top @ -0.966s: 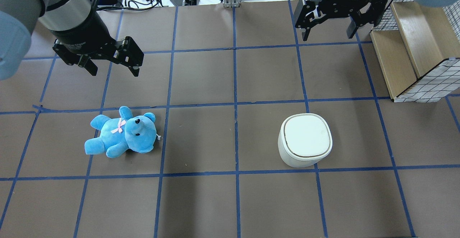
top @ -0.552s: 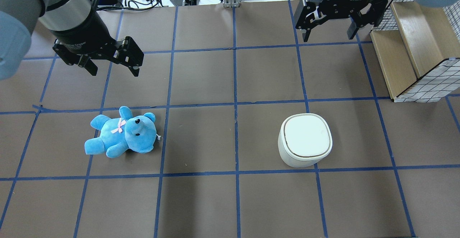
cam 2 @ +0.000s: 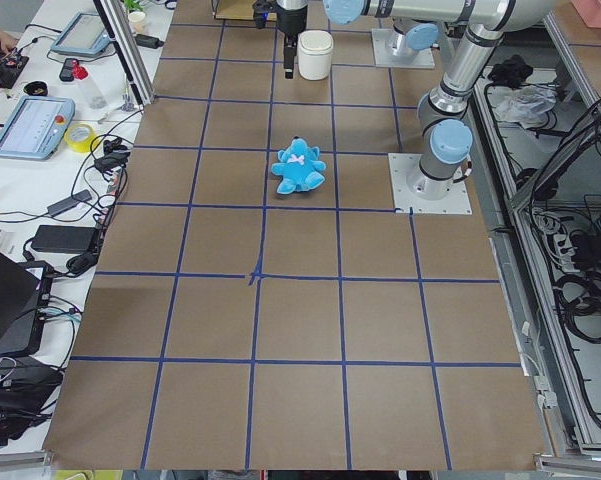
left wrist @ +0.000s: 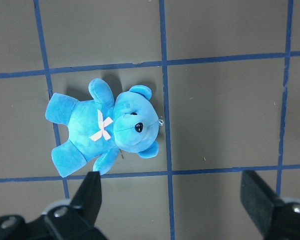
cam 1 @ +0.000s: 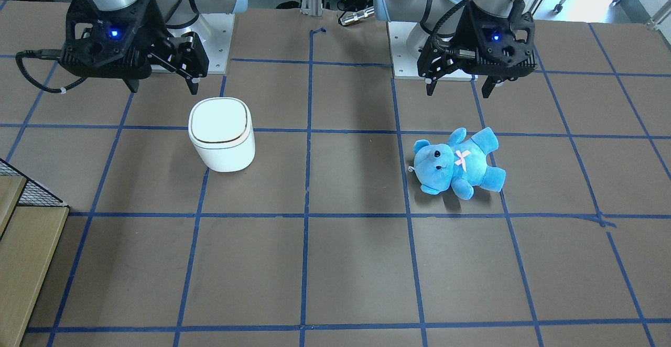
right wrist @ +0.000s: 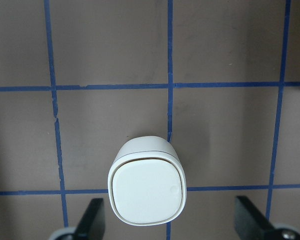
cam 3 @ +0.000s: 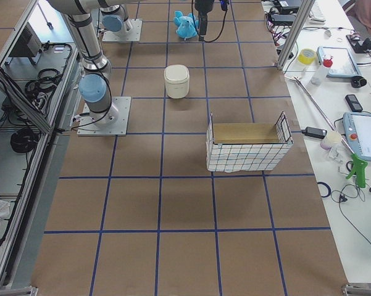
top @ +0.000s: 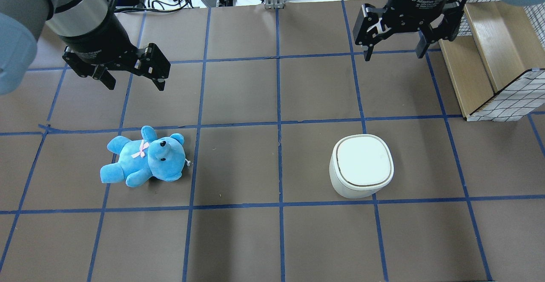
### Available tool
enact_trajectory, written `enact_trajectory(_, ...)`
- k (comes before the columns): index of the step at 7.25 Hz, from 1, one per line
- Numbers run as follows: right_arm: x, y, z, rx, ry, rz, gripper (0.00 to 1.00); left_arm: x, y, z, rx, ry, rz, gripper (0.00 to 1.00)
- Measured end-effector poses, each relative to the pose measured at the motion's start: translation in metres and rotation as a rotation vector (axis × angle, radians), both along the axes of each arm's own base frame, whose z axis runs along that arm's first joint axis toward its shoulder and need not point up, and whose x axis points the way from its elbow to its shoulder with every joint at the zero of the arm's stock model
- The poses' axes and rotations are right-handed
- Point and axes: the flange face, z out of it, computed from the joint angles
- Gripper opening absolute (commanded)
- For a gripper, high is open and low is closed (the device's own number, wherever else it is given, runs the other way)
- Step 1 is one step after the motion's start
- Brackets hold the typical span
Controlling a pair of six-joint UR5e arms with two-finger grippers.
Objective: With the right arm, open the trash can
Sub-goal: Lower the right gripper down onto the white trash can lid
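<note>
- The trash can (top: 361, 165) stands on the brown table (top: 238, 103), on the robot's right side, near where two blue tape lines cross.
- It has not moved, and its lid (right wrist: 147, 192) is still shut flat, so no part of the opening is done yet.
- The can stands straight up with its lid facing the ceiling.
- From above it is a rounded square, so no side looks longer than the others. Its only clear line runs up and down.
- I cannot tell which side has the hinge. The thin dark seam runs all around the lid.
- The right gripper (top: 394, 57) is what has changed. A second ago it was a bit farther back, and now it has slid a little toward the can and a little to the robot's right.
- It hangs above the table, well apart from the can, with its two fingers spread wide and nothing between them.
- I think this is just the start of the reach — the arm has to come much closer and lower before it can touch the lid.
- The left gripper (top: 135, 85) has stayed where it was. Its fingers are spread wide too, and they hold nothing.
- A blue teddy bear (top: 144, 158) lies on the table near it, in the same spot as before.
</note>
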Motion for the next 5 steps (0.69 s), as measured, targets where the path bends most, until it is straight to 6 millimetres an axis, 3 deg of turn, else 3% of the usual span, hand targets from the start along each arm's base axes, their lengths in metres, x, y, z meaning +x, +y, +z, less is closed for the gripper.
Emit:
enact_trajectory(1, -0.001, 0.004, -0.007, 0.039, 0.0, -0.002, 0.01, 0.0, 0.0, 0.0, 0.0, 0.0, 0.0, 1.0)
enact_trajectory(5, -0.001, 0.032, -0.094, 0.222, 0.025, -0.015, 0.0, 0.0, 0.0, 0.0, 0.0, 0.0, 0.0, 1.0)
